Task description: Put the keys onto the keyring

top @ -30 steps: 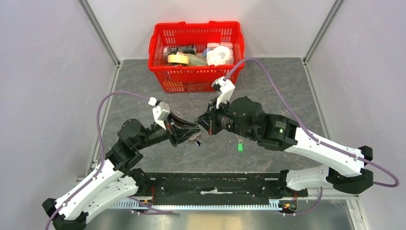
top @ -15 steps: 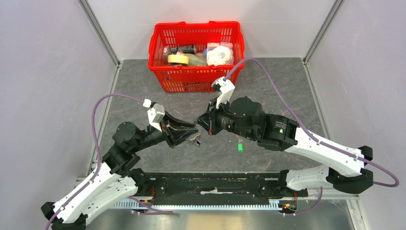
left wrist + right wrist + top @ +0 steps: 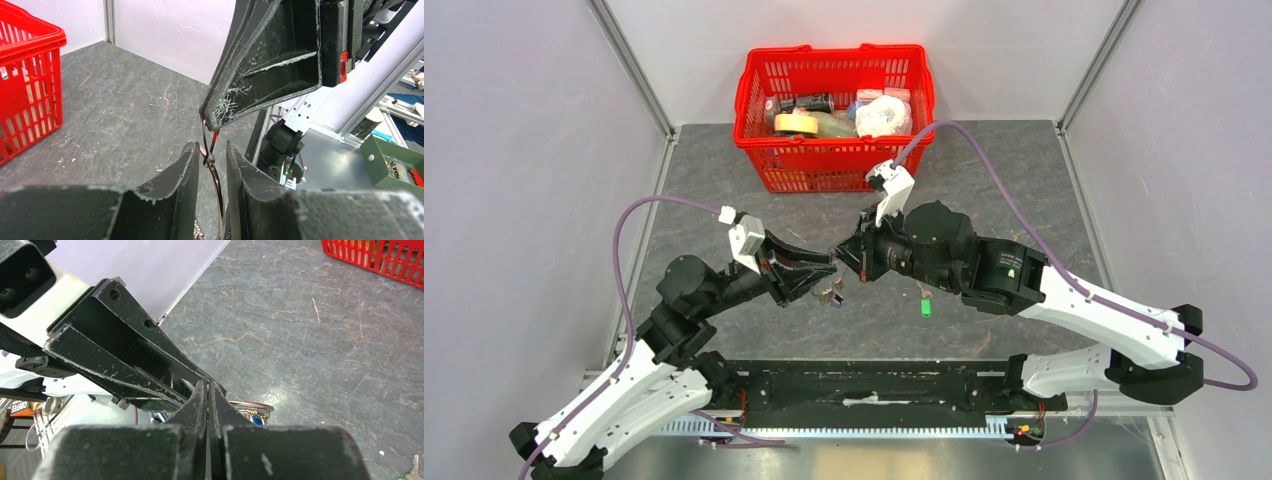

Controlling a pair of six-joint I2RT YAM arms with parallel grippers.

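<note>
The keyring [image 3: 216,175] is a thin wire ring standing on edge between my left gripper's [image 3: 212,150] fingers, which are a little apart and do not pinch it. Its top runs up into the tip of my right gripper [image 3: 214,116]. My right gripper [image 3: 207,385] is shut on the ring's edge, and the ring [image 3: 256,406] shows just past its fingers with the blue key [image 3: 258,415] and small silvery keys hanging from it. In the top view both grippers [image 3: 829,268] [image 3: 842,255] meet tip to tip above the table, and the key bunch [image 3: 830,293] dangles below. The green key [image 3: 925,308] lies on the table under the right arm.
A red basket [image 3: 834,170] with tape, bottles and a white bundle stands at the back centre, and also shows in the left wrist view [image 3: 30,100]. The grey stone-pattern table [image 3: 724,180] has walls left and right. The arm bases and a black rail run along the near edge.
My left gripper has drawn back slightly to the left and its fingers have spread apart. My right gripper has stayed in place, still shut on the ring, with the key bunch hanging below.
</note>
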